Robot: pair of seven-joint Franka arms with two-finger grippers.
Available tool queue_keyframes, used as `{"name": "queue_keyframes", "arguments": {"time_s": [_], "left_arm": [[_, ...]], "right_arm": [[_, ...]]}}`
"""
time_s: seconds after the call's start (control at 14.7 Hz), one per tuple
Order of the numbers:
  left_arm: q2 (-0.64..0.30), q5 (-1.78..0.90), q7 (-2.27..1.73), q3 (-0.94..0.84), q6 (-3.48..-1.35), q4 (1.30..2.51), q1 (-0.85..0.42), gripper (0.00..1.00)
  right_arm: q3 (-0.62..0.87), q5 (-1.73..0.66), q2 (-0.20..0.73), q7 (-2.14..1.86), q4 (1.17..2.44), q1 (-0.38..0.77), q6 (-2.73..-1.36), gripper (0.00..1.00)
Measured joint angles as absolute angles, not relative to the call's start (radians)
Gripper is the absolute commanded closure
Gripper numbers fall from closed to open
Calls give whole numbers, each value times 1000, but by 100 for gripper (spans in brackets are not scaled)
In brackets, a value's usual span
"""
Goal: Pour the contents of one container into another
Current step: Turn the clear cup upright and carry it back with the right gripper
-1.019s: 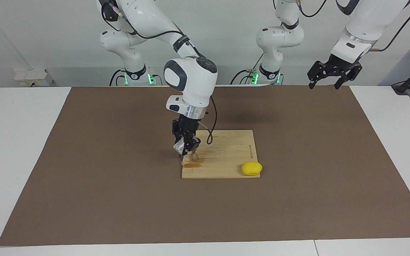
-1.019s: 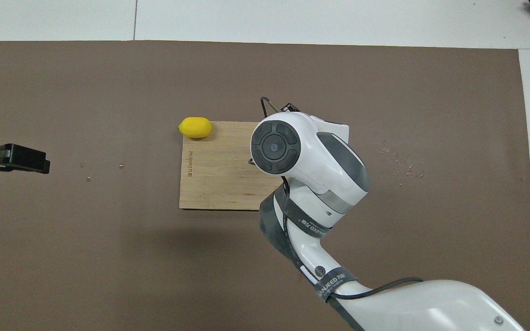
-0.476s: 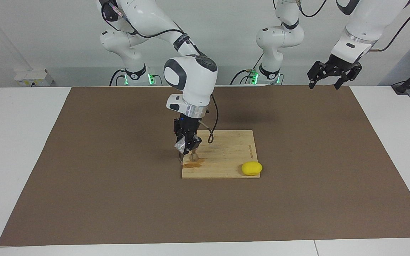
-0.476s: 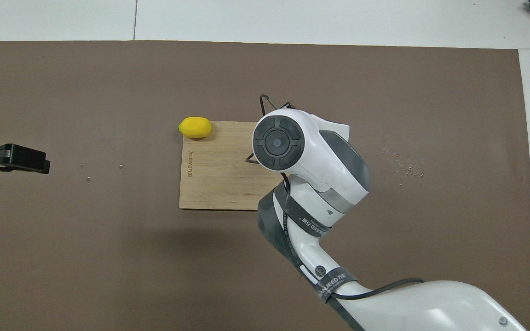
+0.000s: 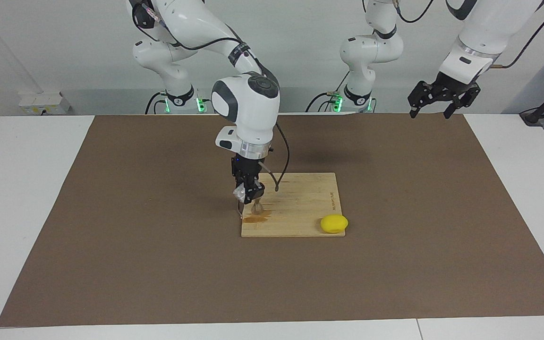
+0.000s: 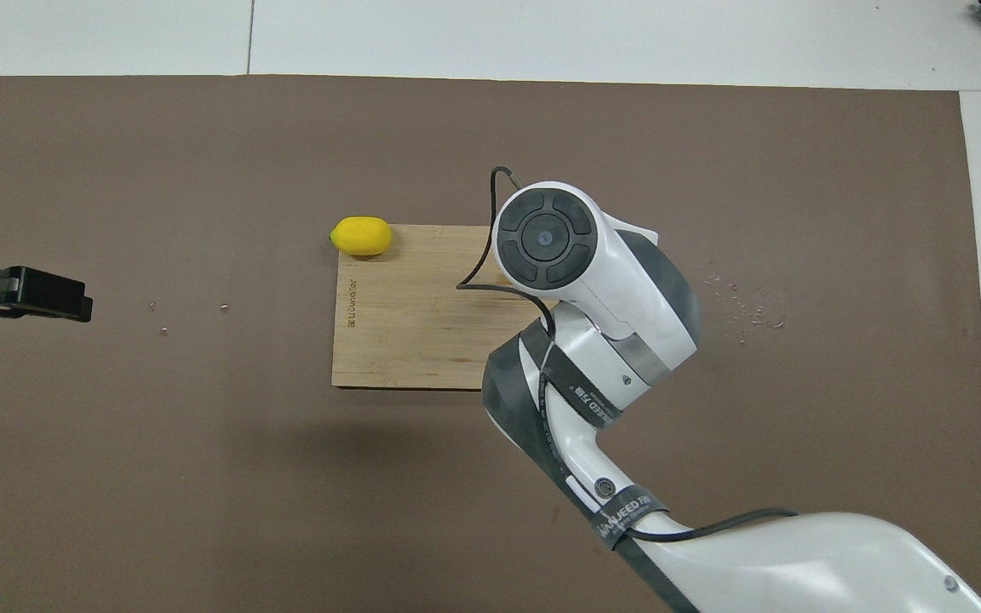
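Squarely before you, a white bench (image 5: 26,198) carries a broad brown mat (image 5: 158,264), with a pale grey wall above the robots' end. On the mat's middle lies a light bamboo cutting board (image 5: 300,208), and a yellow lemon-shaped fruit (image 5: 334,223) rests on the board corner farthest from the robots, toward the left arm's end.

Your right gripper (image 5: 248,200) hangs over the board's edge toward the right arm's end, its fingers shut on the small, squat, clear cup with frosty walls (image 5: 239,193), which is held tilted above the board. Just beneath it stands the small shiny steel hourglass-shaped jigger (image 5: 257,207), upright on the board, with a brown wet stain (image 5: 256,217) spread on the wood at its foot. From overhead the right arm's wrist hides both vessels.

Your left gripper (image 5: 435,111) waits in the air over the mat, at the left arm's end, fingers spread wide and holding nothing.

Open mat surrounds the board on every side. Small clear drops (image 6: 746,306) dot the mat toward the right arm's end.
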State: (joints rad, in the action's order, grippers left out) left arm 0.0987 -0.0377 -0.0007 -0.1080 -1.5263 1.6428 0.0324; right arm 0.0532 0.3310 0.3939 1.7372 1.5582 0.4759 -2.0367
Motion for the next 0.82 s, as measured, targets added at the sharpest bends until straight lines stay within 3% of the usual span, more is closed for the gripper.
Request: {"name": "queue_keyframes", "arguments": {"time_s": [0.48,0.82], "left_arm": [[99,-38,-1,-108,-1526,1643,32,0],[99,-38,-1,-108,-1526,1643,32,0]], "right_arm": [[52,239,394,1737,1545,426,-2037,100],[51,37,398,1737,1550,340,-2032,100]]}}
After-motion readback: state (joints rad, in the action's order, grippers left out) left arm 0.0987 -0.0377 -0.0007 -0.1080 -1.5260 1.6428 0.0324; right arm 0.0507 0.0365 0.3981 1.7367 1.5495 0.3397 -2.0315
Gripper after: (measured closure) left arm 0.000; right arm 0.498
